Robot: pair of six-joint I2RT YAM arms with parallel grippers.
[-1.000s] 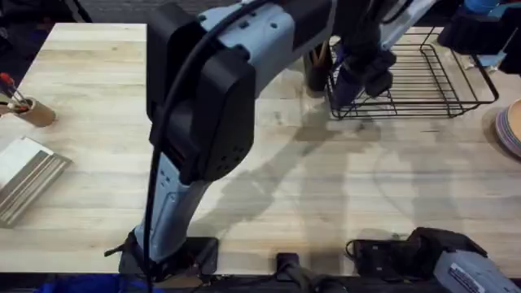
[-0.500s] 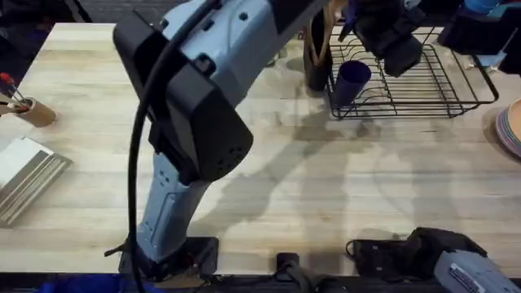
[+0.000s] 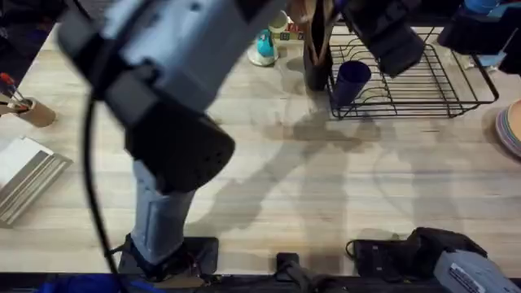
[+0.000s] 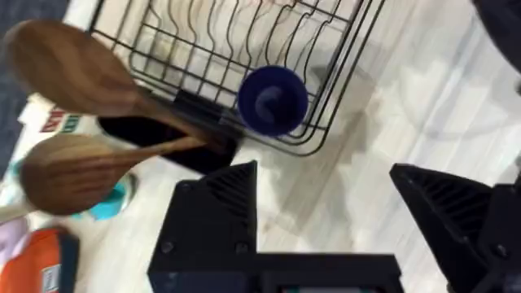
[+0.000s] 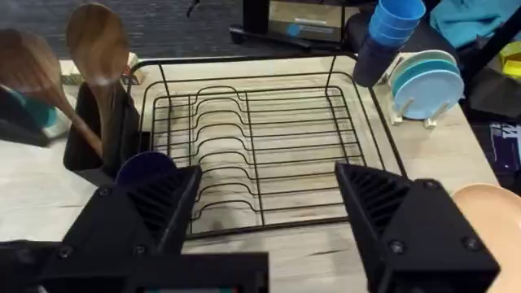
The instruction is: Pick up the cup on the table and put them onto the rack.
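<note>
Since a second ago the left arm has lifted up and away from the rack, its body rising nearer the overhead camera, and the cup no longer sits in its grip. Nearest the bases, the bare tabletop (image 3: pixel 326 203) stretches ahead. Beyond it, the left end effector (image 4: pixel 326 212) hangs over the rack's near left corner with fingers spread apart and nothing between them; the cup (image 3: pixel 352 81) stands upright just below it, mouth up, inside that corner of the rack (image 3: pixel 440 81), beside the dark utensil holder (image 3: pixel 316 69) with its wooden spoons (image 4: pixel 73 122). The right end effector (image 5: pixel 264 203) also looks on with fingers apart, empty. Placement looks done; the left arm is nearer
</note>
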